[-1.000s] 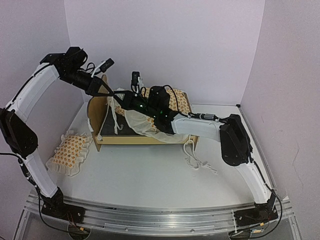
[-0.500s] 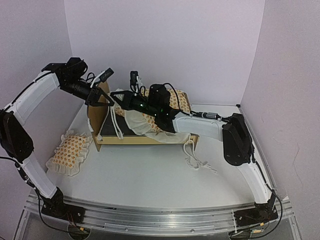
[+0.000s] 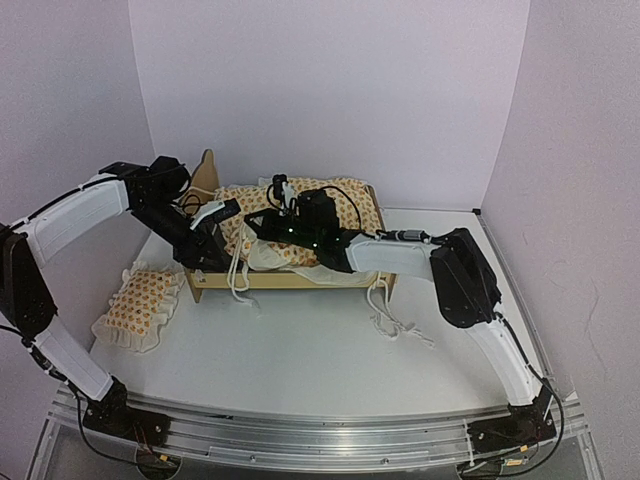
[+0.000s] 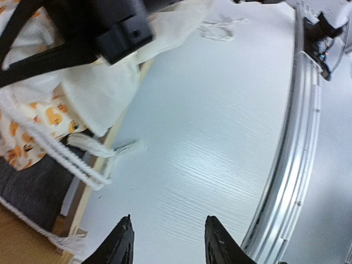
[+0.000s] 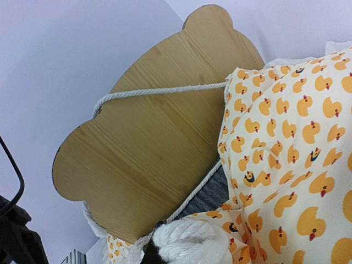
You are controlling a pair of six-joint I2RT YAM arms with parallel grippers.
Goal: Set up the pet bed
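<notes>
Pet bed mid-assembly on a white table [image 3: 300, 360], seen from above and from both wrists. The light-wood bed frame [image 3: 290, 277] stands at the far side of the table, its scalloped headboard [image 5: 159, 148] upright at the frame's left end. Cream bedding [image 5: 286, 165] printed with orange ducks lies heaped on the frame, covering most of it. A strip of the dark grey base [image 4: 33, 187] shows beside the headboard. A white cord [image 5: 159, 91] runs across the face of the headboard. The matching ruffled pillow [image 3: 140, 305] lies flat on the table, left of the frame and apart from it. A loose white cord [image 3: 395, 320] trails on the table off the frame's right front corner.

The left gripper [image 4: 168, 243] hangs at the frame's left front corner, fingers parted, with only bare table between them. Tassels and cords of the bedding hang just beside it over the frame's edge.

The right gripper [image 3: 252, 220] reaches over the bedding toward the headboard, its jaws clenched. A knot of white cord [image 5: 192, 242] sits at its tips; whether it is pinched cannot be told.
</notes>
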